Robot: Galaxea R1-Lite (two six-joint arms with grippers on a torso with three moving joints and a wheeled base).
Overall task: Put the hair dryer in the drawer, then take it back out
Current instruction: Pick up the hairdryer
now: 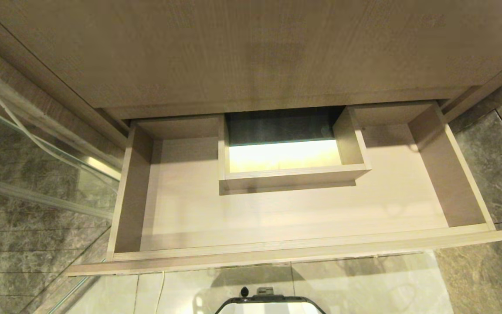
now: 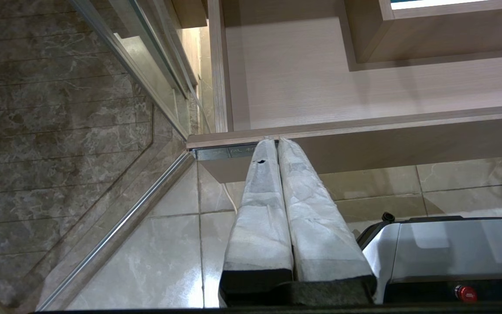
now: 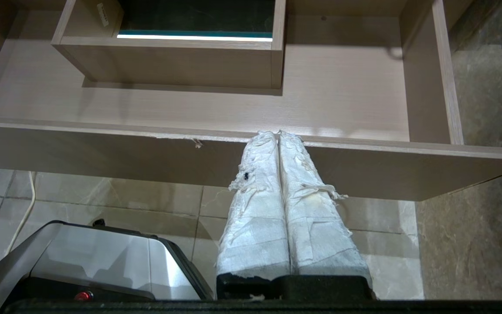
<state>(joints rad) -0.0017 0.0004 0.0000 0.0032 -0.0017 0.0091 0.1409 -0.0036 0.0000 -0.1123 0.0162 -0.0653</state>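
The drawer (image 1: 303, 218) was seen pulled fully open beneath the vanity panel (image 1: 251, 52), its light-wood floor bare around the boxed cut-out (image 1: 292, 174) at the back middle. The hair dryer was not visible in any view, and its whereabouts could not be told from the head or wrist cameras. The left hand (image 2: 278, 140) was held low before the drawer's front edge near the left corner, its cloth-wrapped fingers (image 2: 262, 205) pressed together with nothing between them. The right hand (image 3: 279, 132) was likewise closed and empty, its frayed wrapped fingers (image 3: 310, 205) pointing at the front edge right of the middle. Neither hand was seen in the head view, where only the top of the robot's base (image 1: 270, 301) showed over the pale floor tiles (image 1: 364, 283). It was judged that either the dryer had yet to be fetched or the task was already finished; which could not be settled. If a fetch lay ahead, it was thought best that the dryer be located first, a hand be opened wide before the approach, the barrel rather than the cord be gripped, and the load be lifted clear over the front edge and set down on the open floor beside the cut-out.
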